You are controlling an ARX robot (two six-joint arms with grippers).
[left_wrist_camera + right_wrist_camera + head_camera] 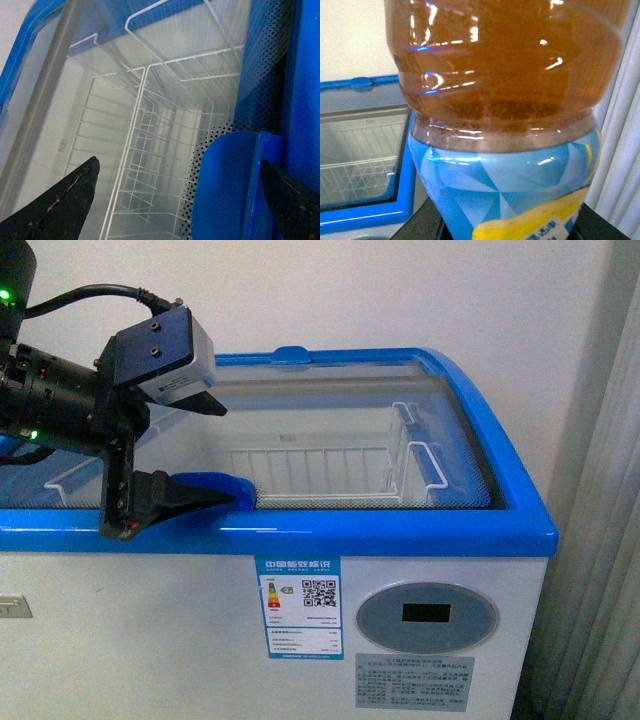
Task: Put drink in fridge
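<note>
Right gripper [510,227] is clamping the drink [505,125] upright, off to the fridge's [380,538] side, while the left gripper [200,445], jaws apart, is straddling the lid handle [215,485], way nearer the baskets [320,475].

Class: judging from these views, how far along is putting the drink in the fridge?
Done: fridge still closed, wire basket seen through the glass lid; blue handle sits between the jaws of the left gripper. In hand: right gripper holds the drink. Left: opening the lid and placing it inside.

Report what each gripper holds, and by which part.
The right gripper holds the drink by its blue-labelled section. The left gripper holds nothing: its open jaws straddle the blue lid handle without clamping it.
</note>
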